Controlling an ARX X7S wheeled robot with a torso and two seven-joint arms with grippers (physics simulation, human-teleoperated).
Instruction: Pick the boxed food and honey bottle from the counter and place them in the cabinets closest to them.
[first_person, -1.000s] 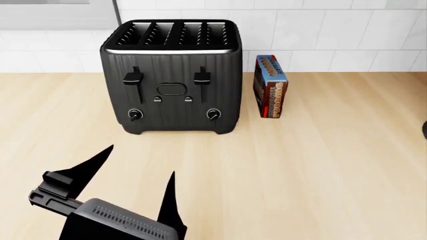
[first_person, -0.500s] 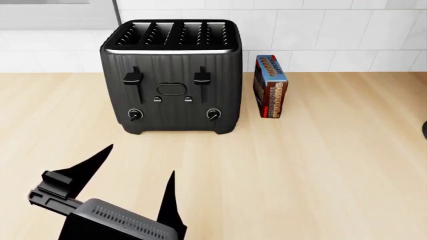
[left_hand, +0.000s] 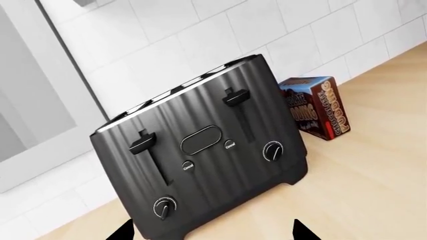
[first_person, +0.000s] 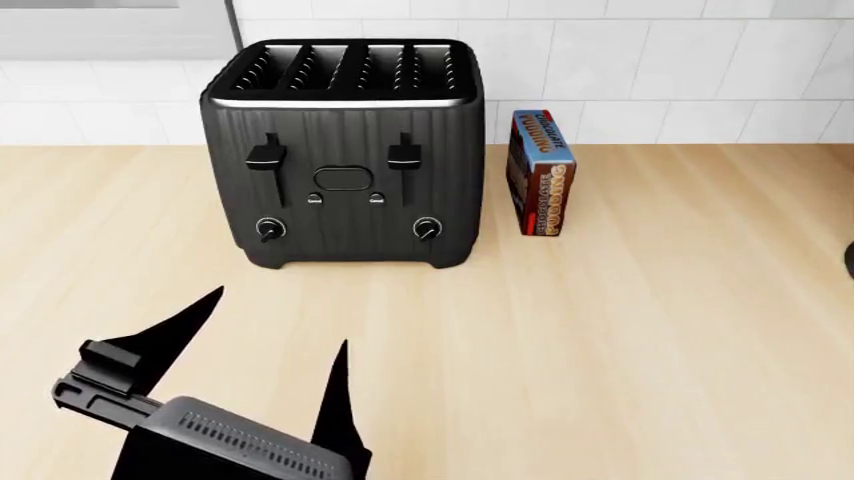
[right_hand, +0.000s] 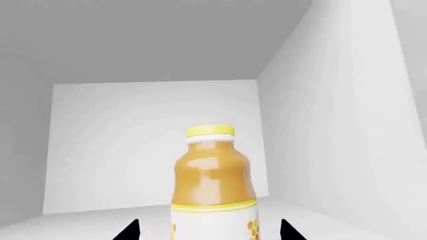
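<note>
The honey bottle (right_hand: 213, 175), amber with a yellow cap and a pale label, stands upright inside a white cabinet (right_hand: 333, 130). My right gripper (right_hand: 210, 231) is open, one fingertip on each side of the bottle and clear of its label. The boxed food is just right of the toaster. Over the light-beige counter (first_person: 641, 330), my left gripper (first_person: 283, 317) hangs open and empty in front of the black toaster (first_person: 342, 150). The left wrist view has this gripper (left_hand: 213, 232) facing the toaster (left_hand: 200, 160) front.
The boxed food, a short brown-orange box with a blue top (first_person: 539, 172), stands just right of the toaster near the tiled wall (first_person: 667, 60); it also shows in the left wrist view (left_hand: 317, 107). A white panel (first_person: 114, 30) stands at the back left.
My left gripper has crept very slightly to the left. Nothing else has visibly moved.
</note>
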